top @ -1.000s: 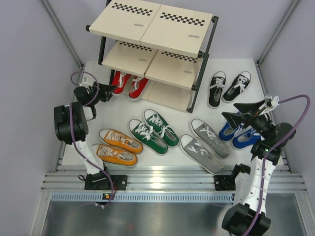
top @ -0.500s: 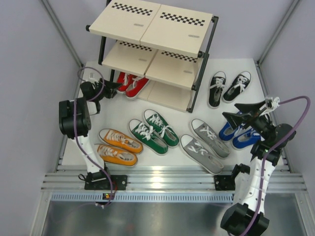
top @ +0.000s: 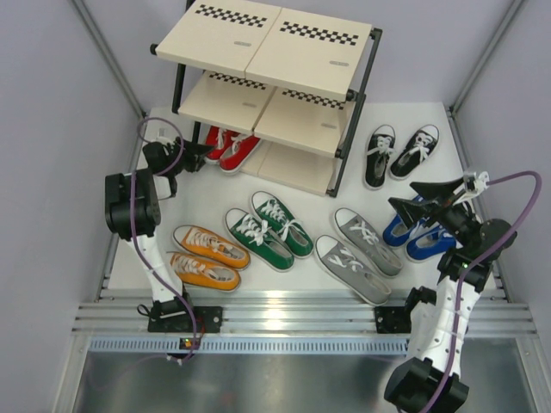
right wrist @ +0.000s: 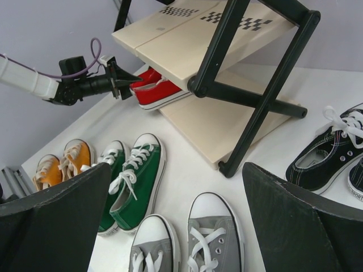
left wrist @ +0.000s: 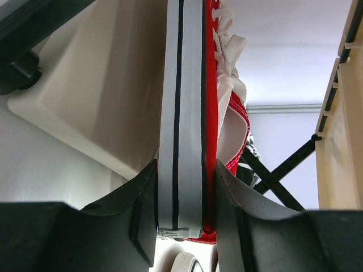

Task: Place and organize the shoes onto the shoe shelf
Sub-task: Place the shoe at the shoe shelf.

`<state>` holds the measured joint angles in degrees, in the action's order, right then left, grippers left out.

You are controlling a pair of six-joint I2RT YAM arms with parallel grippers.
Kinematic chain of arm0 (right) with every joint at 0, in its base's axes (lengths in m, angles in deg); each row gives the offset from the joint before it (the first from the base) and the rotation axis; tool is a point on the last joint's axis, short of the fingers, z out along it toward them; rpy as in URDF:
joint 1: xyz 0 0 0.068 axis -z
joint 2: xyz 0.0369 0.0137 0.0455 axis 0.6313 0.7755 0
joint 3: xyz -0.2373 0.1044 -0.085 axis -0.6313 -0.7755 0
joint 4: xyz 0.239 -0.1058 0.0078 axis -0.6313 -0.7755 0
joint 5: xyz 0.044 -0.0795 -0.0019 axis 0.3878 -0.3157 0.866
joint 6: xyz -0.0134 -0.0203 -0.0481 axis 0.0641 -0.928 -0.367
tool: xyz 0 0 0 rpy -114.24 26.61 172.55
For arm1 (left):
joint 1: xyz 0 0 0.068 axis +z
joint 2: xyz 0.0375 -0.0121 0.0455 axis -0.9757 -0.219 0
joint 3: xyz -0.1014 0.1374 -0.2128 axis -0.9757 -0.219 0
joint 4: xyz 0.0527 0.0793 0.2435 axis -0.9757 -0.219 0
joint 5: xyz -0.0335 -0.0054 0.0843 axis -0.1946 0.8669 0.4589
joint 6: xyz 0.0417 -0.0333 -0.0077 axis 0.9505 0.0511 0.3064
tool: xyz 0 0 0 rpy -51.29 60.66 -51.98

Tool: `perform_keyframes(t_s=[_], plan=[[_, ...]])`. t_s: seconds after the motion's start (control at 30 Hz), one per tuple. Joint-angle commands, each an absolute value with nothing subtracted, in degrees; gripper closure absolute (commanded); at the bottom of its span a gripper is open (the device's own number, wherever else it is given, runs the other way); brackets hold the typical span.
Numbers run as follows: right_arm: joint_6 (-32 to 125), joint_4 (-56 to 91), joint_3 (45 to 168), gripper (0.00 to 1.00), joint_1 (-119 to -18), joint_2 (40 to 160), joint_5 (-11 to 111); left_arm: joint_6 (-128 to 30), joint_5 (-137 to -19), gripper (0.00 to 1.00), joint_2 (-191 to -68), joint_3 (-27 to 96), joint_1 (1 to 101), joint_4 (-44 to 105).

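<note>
Nearest the arm bases, an orange pair, a green pair and a grey pair of sneakers lie on the white surface, all to the left of the right pincer and a little nearer than it. That pincer hangs with its jaws wide apart, holding nothing. Directly beneath it sits the blue pair, partly hidden by it. Just beyond it lies the black pair. Farther back and to its left stands the three-tier shoe shelf. At the left end of the shelf's bottom tier, the left pincer is clamped on the heel end of a red shoe, whose toe points away from the pincer, in under the shelf. A second red shoe lies just beside the first, on the side away from that pincer. Whether the held shoe rests on the tier or is lifted cannot be told.
</note>
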<state>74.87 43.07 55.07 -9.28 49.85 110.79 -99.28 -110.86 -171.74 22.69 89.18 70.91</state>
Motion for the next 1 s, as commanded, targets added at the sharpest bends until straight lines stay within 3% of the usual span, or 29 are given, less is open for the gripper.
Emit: perform_keyframes(t_s=[0.0, 0.97], plan=[[73.90, 46.14, 55.12, 0.00, -8.21, 49.11, 110.90, -98.14, -110.43, 1.00, -170.95, 25.44, 88.60, 75.36], [73.81, 46.05, 55.03, 0.01, -8.30, 48.05, 110.72, -93.93, -109.64, 1.00, -166.56, 21.66, 88.69, 67.10]])
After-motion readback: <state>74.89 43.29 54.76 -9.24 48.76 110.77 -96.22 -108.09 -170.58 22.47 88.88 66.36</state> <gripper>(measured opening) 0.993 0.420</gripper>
